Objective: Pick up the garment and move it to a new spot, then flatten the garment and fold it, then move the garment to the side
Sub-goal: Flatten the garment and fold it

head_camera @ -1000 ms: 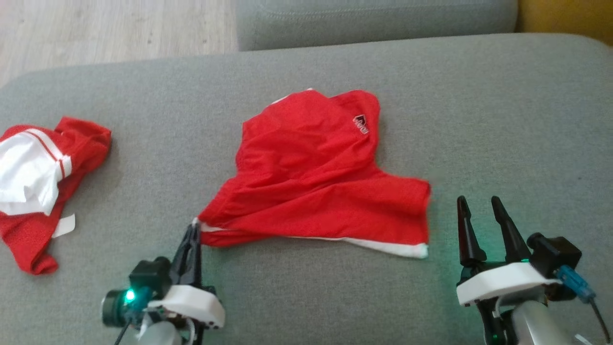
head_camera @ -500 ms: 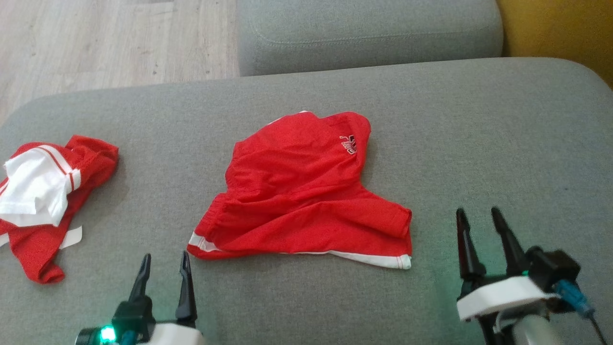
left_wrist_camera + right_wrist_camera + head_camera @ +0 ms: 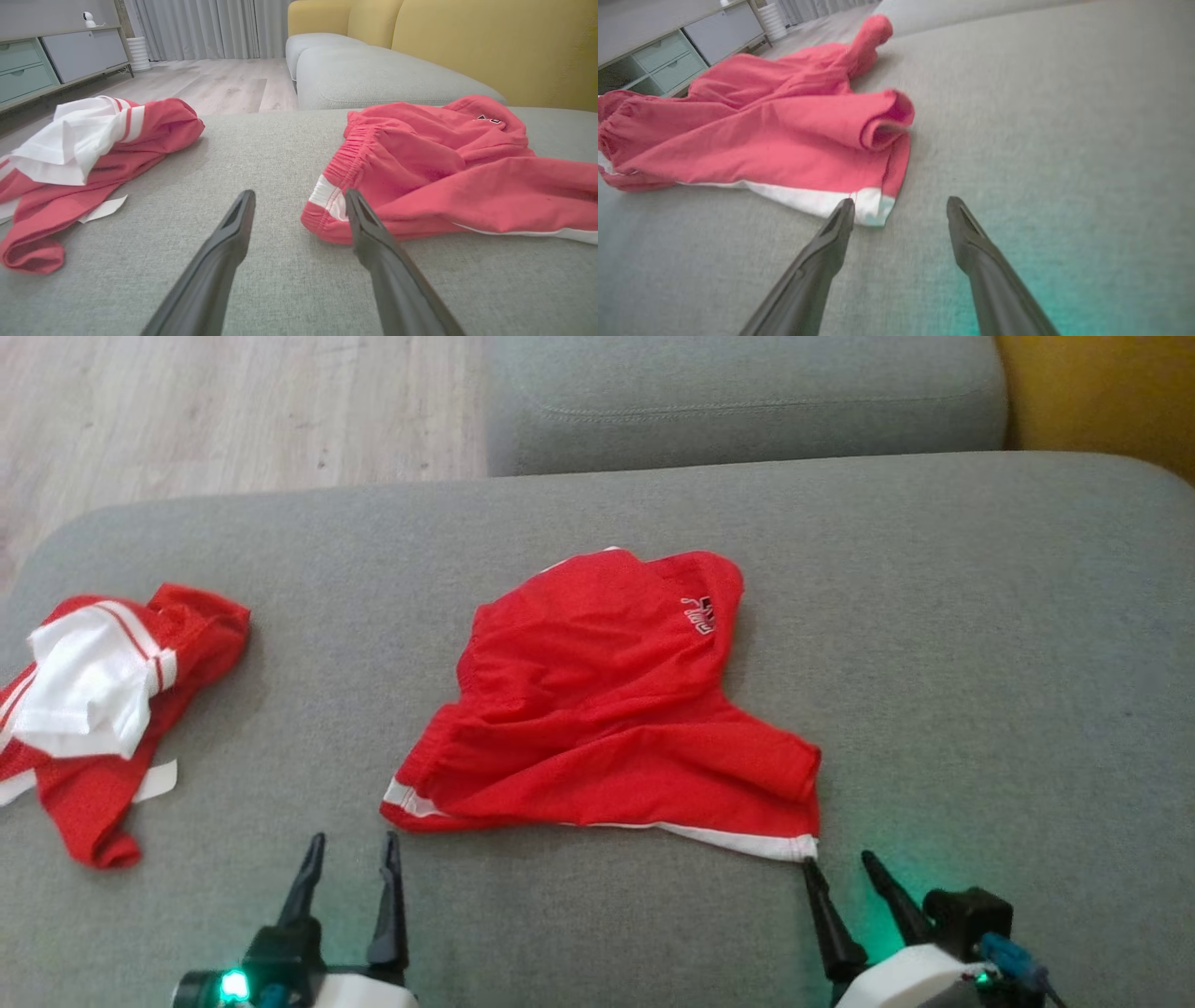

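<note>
By the left edge of the sofa seat (image 3: 980, 663) the shirt (image 3: 103, 709) lies in a crumpled heap, white sleeve on top. I judge that flattening, folding and setting aside are all yet to be done. Its white tag (image 3: 154, 782) looks blank. My left end effector (image 3: 353, 845) hovers empty, fingers apart, near the front edge. Red shorts (image 3: 597, 709) lie mid-seat, and their small white logo (image 3: 700, 613) is too blurred to read. My right end effector (image 3: 836, 861), also spread and empty, sits at their white-trimmed corner.
</note>
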Motion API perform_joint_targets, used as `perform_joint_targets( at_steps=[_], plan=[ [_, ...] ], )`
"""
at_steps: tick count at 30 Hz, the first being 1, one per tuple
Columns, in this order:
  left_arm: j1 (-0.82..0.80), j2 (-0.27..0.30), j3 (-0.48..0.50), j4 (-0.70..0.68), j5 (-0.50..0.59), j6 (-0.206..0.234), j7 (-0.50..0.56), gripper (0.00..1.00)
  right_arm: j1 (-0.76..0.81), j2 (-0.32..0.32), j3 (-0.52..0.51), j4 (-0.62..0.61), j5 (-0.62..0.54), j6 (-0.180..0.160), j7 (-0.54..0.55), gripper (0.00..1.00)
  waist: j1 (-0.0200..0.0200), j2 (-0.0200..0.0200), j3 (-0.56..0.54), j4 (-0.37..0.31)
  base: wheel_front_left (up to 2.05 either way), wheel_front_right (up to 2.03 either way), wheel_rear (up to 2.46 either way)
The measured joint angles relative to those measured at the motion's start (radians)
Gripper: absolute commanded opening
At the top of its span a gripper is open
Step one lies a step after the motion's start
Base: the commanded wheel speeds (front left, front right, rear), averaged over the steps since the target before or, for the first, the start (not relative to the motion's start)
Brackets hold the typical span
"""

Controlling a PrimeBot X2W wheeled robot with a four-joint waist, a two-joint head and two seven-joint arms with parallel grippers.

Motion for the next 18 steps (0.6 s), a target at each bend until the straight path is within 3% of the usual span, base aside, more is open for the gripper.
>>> perform_joint_targets(
  at_steps=[7, 13, 14, 15, 16, 18],
  plan=[
    [-0.001, -0.001, -0.038, 0.009, -0.003, 0.000, 0.000, 1.00, -0.092, 0.000, 0.084, 0.112, 0.174, 0.000, 0.000, 1.00, 0.0000, 0.0000, 0.019, 0.042, 0.00, 0.00, 0.00],
    [-0.001, -0.001, -0.039, 0.009, -0.003, 0.000, 0.000, 1.00, -0.127, -0.001, 0.105, 0.169, 0.217, 0.000, -0.012, 0.97, 0.0000, 0.0000, 0.030, 0.059, 0.00, 0.00, 0.00],
    [-0.001, -0.001, -0.039, 0.009, -0.003, 0.000, 0.000, 1.00, -0.132, -0.001, 0.108, 0.177, 0.216, 0.000, -0.012, 0.83, 0.0000, 0.0000, 0.033, 0.060, 0.00, 0.00, 0.00],
    [-0.001, -0.001, -0.040, 0.009, -0.004, 0.000, 0.000, 1.00, -0.139, -0.001, 0.110, 0.187, 0.216, 0.000, -0.013, 0.22, 0.0000, 0.0000, 0.035, 0.060, 0.00, 0.00, 0.00],
    [-0.001, -0.001, -0.040, 0.009, -0.005, 0.001, 0.000, 1.00, -0.145, -0.002, 0.109, 0.194, 0.215, 0.000, -0.013, 0.00, 0.0000, 0.0000, 0.037, 0.059, 0.00, 0.00, 0.00],
    [-0.002, -0.001, -0.044, 0.009, -0.017, 0.001, 0.000, 1.00, -0.155, -0.005, 0.099, 0.207, 0.212, 0.000, -0.013, 0.00, 0.0000, 0.0000, 0.040, 0.057, 0.00, 0.00, 0.00]
  ],
)
